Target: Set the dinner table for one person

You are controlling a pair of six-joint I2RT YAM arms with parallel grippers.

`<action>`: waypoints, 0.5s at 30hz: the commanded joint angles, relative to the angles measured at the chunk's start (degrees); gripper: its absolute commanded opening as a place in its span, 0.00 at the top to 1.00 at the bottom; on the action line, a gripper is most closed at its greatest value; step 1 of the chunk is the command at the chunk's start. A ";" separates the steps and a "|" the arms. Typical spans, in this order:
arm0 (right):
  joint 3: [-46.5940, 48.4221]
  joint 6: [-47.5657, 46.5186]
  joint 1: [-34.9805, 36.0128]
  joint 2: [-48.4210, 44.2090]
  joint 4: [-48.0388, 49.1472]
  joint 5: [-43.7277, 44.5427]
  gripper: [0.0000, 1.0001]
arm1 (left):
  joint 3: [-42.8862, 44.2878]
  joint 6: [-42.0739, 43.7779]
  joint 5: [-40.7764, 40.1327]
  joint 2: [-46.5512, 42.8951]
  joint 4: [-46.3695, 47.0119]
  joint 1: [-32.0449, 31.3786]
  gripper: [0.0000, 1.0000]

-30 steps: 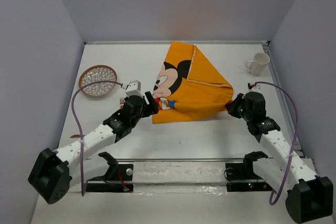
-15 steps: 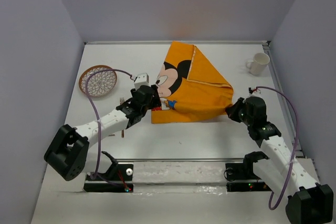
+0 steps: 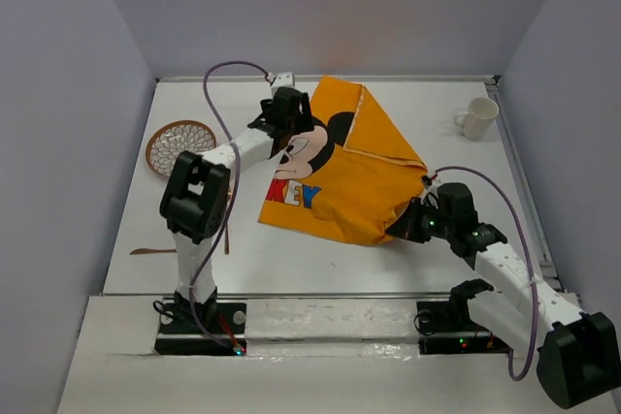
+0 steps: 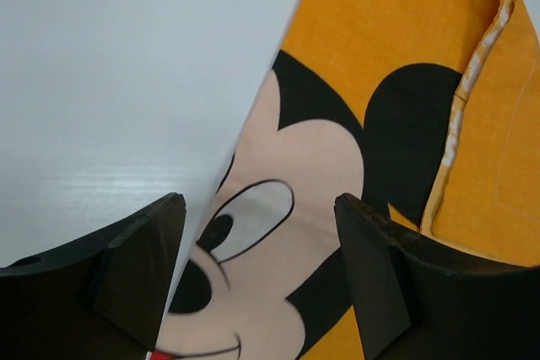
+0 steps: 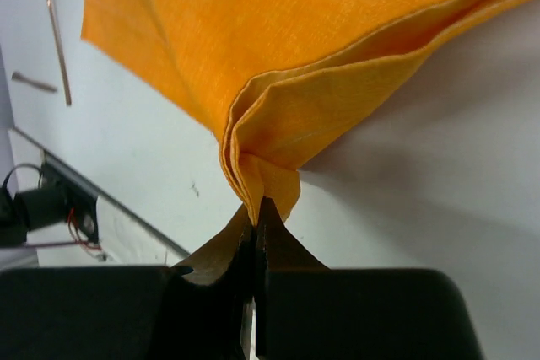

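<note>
The dinner table (image 3: 320, 264) is a large white top. The orange Mickey Mouse cloth mat (image 3: 349, 181) lies partly folded across its middle. My left gripper (image 3: 283, 145) reaches far out over the mat's left edge and is open and empty. In the left wrist view its jaws (image 4: 261, 276) straddle Mickey's face on the mat (image 4: 287, 233), and I cannot tell if they touch it. My right gripper (image 3: 408, 225) is shut on the mat's folded right corner. The right wrist view shows the gripper (image 5: 257, 212) pinching the bunched layers of the mat (image 5: 304, 56).
A brown patterned plate (image 3: 180, 148) lies at the far left. A white mug (image 3: 476, 116) stands at the far right. A fork (image 5: 55, 31) lies left of the mat, and a brown utensil (image 3: 146, 251) lies near the left front.
My left arm swung from the mat's near left corner out to its far left edge. The right gripper drew its corner nearer and leftward, and the mat's near edge shifted toward me.
</note>
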 commanded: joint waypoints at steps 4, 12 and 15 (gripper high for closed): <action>-2.28 1.56 1.94 -4.07 -1.72 -2.51 1.00 | 27.43 10.63 7.17 18.78 -10.71 0.79 0.16; -1.67 1.92 1.94 -7.07 -3.39 2.42 1.00 | 58.18 13.35 2.79 39.26 -24.08 0.79 0.16; -1.75 1.75 1.94 -6.72 -2.34 2.43 1.00 | 67.08 13.71 1.64 44.63 -28.05 0.87 0.17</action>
